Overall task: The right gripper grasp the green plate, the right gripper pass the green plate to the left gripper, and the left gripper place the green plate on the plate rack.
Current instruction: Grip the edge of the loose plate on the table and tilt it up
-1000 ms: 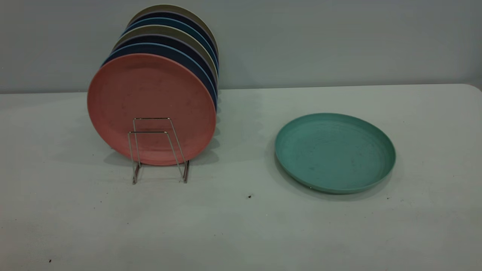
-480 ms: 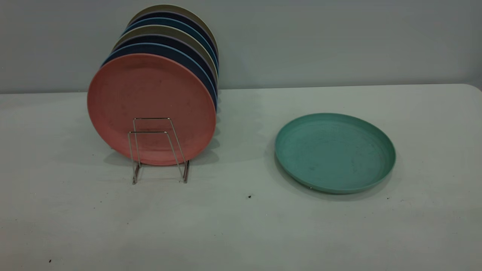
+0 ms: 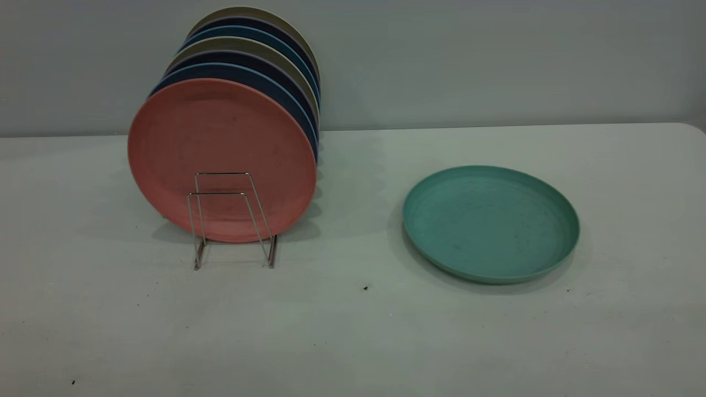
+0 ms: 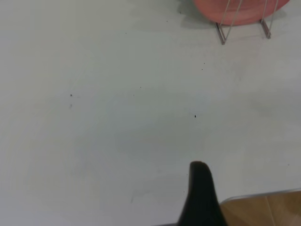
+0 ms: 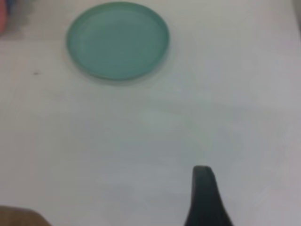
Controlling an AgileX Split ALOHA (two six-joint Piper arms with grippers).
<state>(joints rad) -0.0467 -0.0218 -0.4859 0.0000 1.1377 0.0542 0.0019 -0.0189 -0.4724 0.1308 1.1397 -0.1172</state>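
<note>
Item: my two tools parked over the bench, green plate unclaimed.

My right tool (image 5: 203, 195) shows only one dark finger tip above bare bench (image 3: 353, 342), well apart from the plate; whether it is spread or pressed together I cannot tell. My left tool (image 4: 201, 195) likewise shows a single black finger near the bench edge, state not readable, well short of the rack. Green plate (image 3: 490, 223): flat on the bench, rim up, to the right of the rack and apart from it. Plate rack (image 3: 231, 218): silver wire, front loop dividers unfilled. Salmon-pink plate (image 3: 222, 160): upright in the rack, foremost. Behind it, dark blue plates (image 3: 259, 74) and olive ones, standing in a row.
</note>
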